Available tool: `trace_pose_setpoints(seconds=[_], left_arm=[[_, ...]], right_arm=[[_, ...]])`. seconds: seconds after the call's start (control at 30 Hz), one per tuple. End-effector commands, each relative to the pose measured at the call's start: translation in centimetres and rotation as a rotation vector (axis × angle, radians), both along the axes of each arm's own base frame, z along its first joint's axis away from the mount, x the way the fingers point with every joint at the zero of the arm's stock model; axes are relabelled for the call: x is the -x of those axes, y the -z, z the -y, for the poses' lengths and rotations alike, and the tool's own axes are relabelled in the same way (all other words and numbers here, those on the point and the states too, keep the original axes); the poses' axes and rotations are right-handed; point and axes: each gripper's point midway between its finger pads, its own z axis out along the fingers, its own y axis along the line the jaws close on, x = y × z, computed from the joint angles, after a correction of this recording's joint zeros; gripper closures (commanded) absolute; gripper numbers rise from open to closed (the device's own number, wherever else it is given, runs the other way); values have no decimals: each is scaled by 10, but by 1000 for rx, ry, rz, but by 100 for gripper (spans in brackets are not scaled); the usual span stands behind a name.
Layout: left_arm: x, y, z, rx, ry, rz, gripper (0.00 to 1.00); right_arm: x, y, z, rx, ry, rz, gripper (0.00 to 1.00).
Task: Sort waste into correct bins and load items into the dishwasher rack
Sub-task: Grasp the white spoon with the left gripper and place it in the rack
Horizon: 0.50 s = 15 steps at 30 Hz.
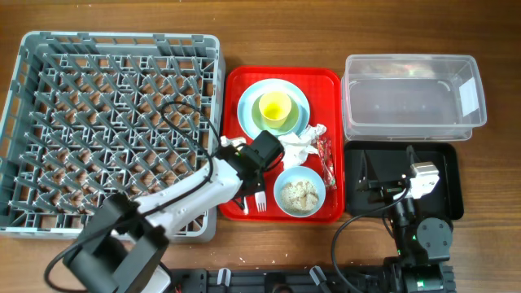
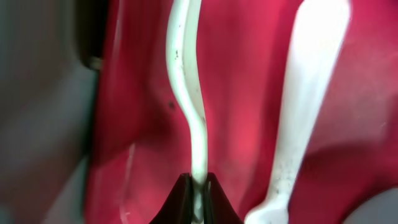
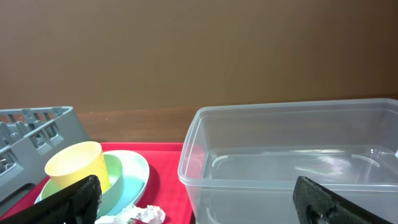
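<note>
A large square grey plastic rack (image 1: pixel 106 122) sits at the left of the table, its grid of upright pegs bare. Just right of it lies a glossy red tray (image 1: pixel 236 81). At the tray's near left corner the left pincer (image 2: pixel 198 199) is closed on a thin white cutlery handle (image 2: pixel 186 93), seen edge-on and curving away from the fingertips; whether it is spoon or fork I cannot tell. A broader, speckled white handle (image 2: pixel 305 106) lies roughly parallel beside it. Fork tines (image 1: pixel 260 201) point toward the near edge.

At the tray's far end a light blue round plate (image 1: pixel 248 102) carries an upright yellow-green cup (image 1: pixel 274 107). A crumpled white napkin (image 1: pixel 299 145) and a red-and-silver foil wrapper (image 1: pixel 327 163), lengthwise far to near, lie mid-tray. A small blue bowl (image 1: pixel 281 183) holds crumbly rice scraps (image 1: pixel 299 194).

Further right, a clear rectangular tub (image 1: pixel 411 98) lies lengthwise left to right; the writing on its white label (image 1: pixel 468 96) is too small to read. Nearer lies a shallow black tray (image 1: pixel 448 199), over which the right pincer (image 3: pixel 202 199) hangs, spread wide and gripping nothing
</note>
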Motion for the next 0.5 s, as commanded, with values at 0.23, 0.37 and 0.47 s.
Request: trace_pose_setpoints(seconds=[0.23,0.37,0.47], left_arm=[[-53,-188,-61,-71,169,572,96],[-57,-175,-93,-171,194,489,96],[-61,-149,-100,-221,185,390,96]], right_arm=[[0,-1,3,-14,16,4,0],[0,-1,3,-14,16,4,0],[0,-1,3,-14,16,4,0]])
